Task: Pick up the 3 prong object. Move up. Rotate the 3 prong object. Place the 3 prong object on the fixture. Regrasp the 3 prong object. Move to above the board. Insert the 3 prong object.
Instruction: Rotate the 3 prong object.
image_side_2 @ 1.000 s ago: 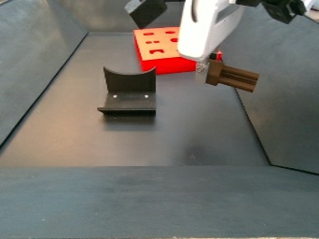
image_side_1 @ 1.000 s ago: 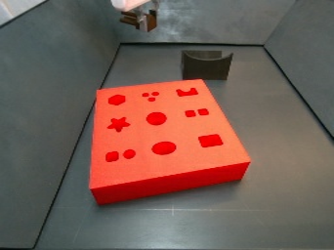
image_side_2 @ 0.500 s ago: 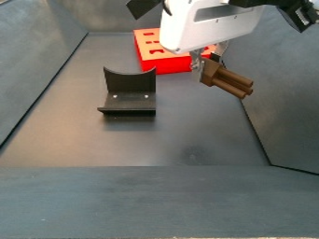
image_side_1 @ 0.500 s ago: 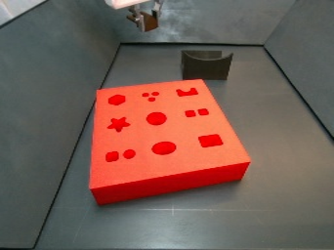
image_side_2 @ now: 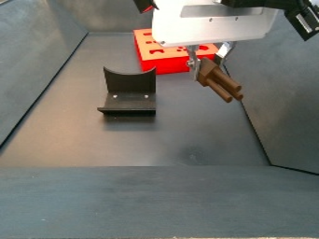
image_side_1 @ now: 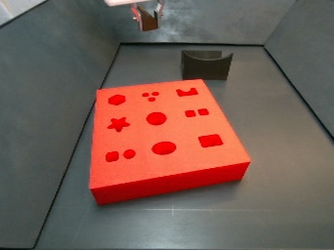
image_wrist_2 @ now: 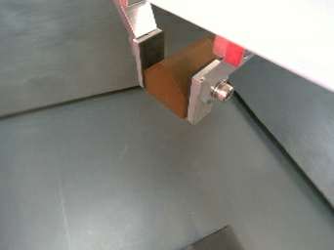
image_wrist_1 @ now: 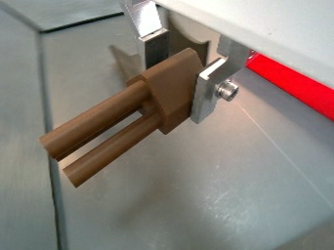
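Your end effector point(image_wrist_1: 177, 66) was clamped on the 3 prong object point(image_wrist_1: 120, 124), its silver fingers point(image_wrist_1: 213, 86) pressing the brown block from both sides (clearest in both wrist views), with the prongs slanting down and away. In a side view it hung well above the floor, the 3 prong object point(image_side_2: 217, 80) lifted clear. The fixture point(image_side_2: 126, 92) stood apart on the floor, and the red board point(image_side_1: 162, 136) lay flat beyond it.
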